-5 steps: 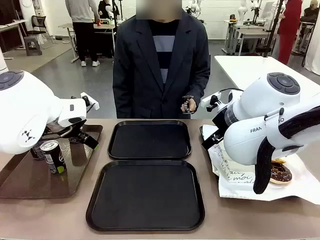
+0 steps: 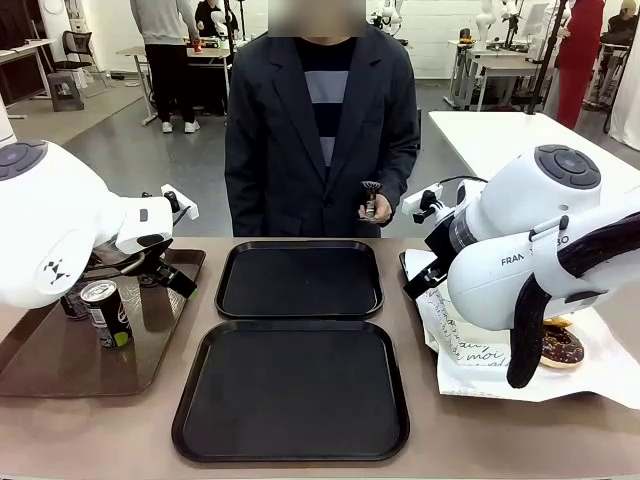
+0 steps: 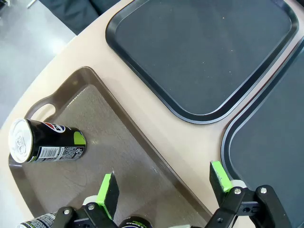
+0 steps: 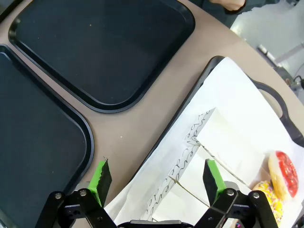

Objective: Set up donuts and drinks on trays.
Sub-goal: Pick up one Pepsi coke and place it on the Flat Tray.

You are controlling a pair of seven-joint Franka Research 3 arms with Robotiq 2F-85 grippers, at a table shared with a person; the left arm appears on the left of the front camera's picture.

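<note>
Trays: two black trays are set mid-table, one nearer the person, one nearer the robot; both are bare; their rims lie just beside each other.
Cans: one can is stood upright on the brown tray at the left; a second is partly hidden behind it; in the left wrist view one can is seen whole and two can tops are cut by the bottom edge.
Donuts: a dark-glazed donut is laid on the white paper at the right; in the right wrist view a red-glazed one and a yellow one are seen touching; the paper is spread over a handled tray.
Left arm: the left gripper is held above the brown tray's inner edge; its fingers are spread wide; nothing is held between the pads.
Right arm: the right gripper is held above the paper's edge, well apart from the donuts; its fingers are spread wide; nothing is held.
Person: a hand is held at the waist, at the far side; a small dark object is gripped; its kind cannot be told.
</note>
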